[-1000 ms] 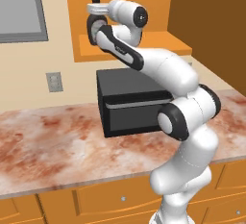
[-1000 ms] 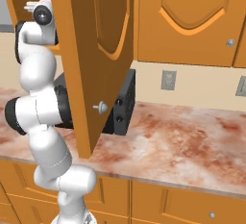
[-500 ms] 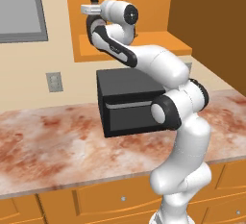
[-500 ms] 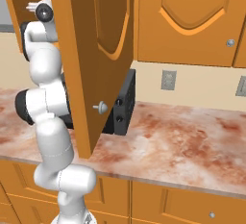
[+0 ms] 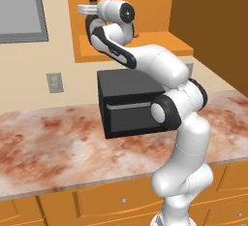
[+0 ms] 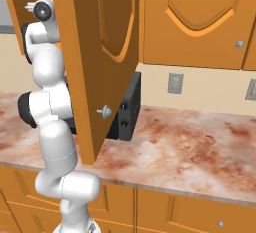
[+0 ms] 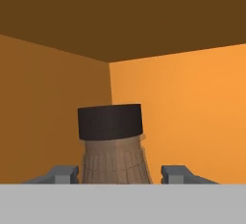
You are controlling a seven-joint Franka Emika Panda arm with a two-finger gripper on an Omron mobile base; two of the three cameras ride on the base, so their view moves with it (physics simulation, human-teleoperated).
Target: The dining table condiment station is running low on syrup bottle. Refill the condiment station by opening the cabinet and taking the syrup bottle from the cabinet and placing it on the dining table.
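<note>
In the left base view the white arm rises from the lower right and reaches up and left into the open cabinet, its hand at the upper left well above the cabinet's floor; the gripper is mostly lost behind the wrist, so this view does not show how the jaws stand. Below the cabinet a black box-shaped appliance sits at the far side of the marbled surface, and a grey wall outlet lies to its left. In the right base view the cabinet door stands swung open toward the near side, its small round knob at the lower edge, and it hides most of the cabinet's inside; the arm climbs along the left of the door, with the black appliance showing just behind the door on the marbled surface. In the hand view the syrup bottle stands upright inside the cabinet, near its back corner, its black cap above a brownish neck. The two fingertips flank the neck, the left one just beside it and the right one clearly off it, so the jaws are apart and not clamped on the bottle.
</note>
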